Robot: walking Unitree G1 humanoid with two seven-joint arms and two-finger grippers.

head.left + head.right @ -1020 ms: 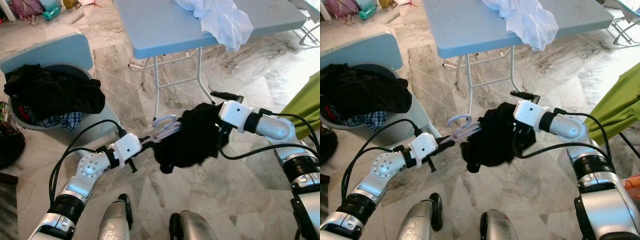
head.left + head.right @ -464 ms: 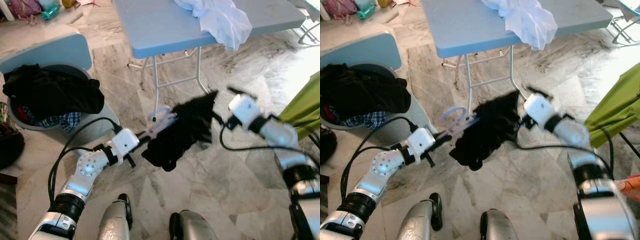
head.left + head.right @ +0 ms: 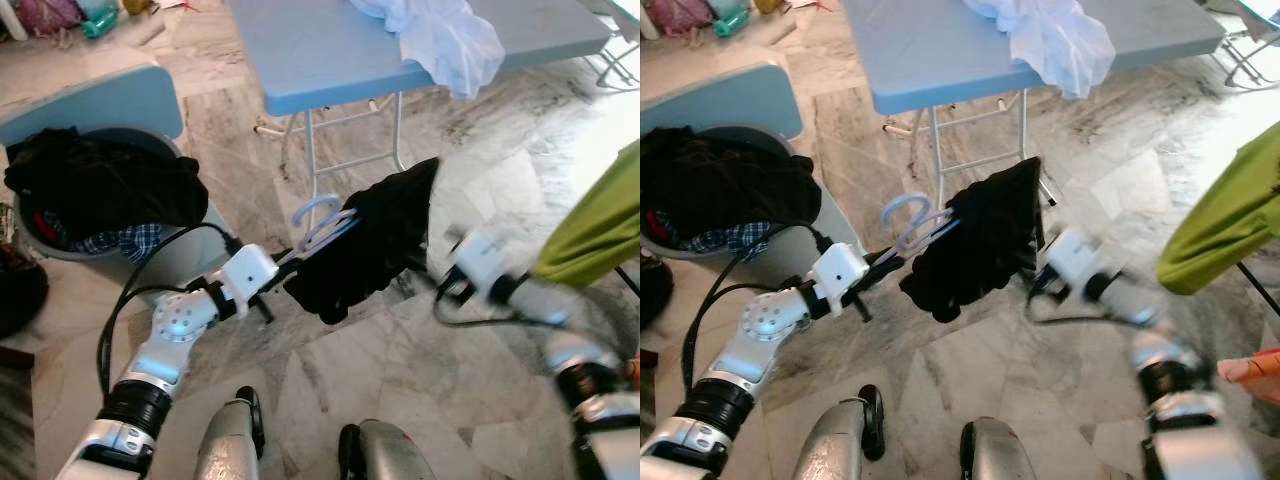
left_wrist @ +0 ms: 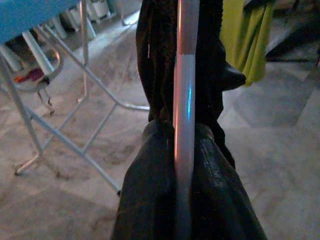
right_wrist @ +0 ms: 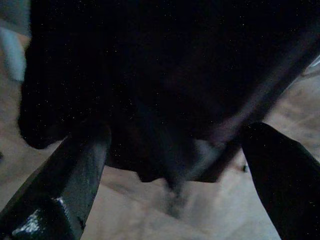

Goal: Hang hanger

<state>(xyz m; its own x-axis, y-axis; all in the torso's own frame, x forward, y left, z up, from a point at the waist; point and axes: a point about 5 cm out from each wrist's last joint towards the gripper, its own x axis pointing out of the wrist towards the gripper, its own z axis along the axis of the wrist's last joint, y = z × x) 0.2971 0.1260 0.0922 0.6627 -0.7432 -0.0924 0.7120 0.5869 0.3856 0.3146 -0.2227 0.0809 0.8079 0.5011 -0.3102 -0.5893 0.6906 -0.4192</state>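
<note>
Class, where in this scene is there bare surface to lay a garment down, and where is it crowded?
The blue table is bare left of the white cloth. Marble floor lies open between the hanger's black garment and the robot. The basket is piled with dark clothes.

Daylight's pouring in from your right, washing the marble floor [image 3: 560,130] pale there, with soft shadow under the blue table [image 3: 330,60]. Your head views are bright and mostly sharp, but the right arm [image 3: 1120,295] is smeared with motion blur. Left wrist view is dimmer and bluish; you get a glare streak along the hanger [image 4: 185,100], and the background behind it is soft. Right wrist view is very dark, grainy, streaked and out of focus.
</note>
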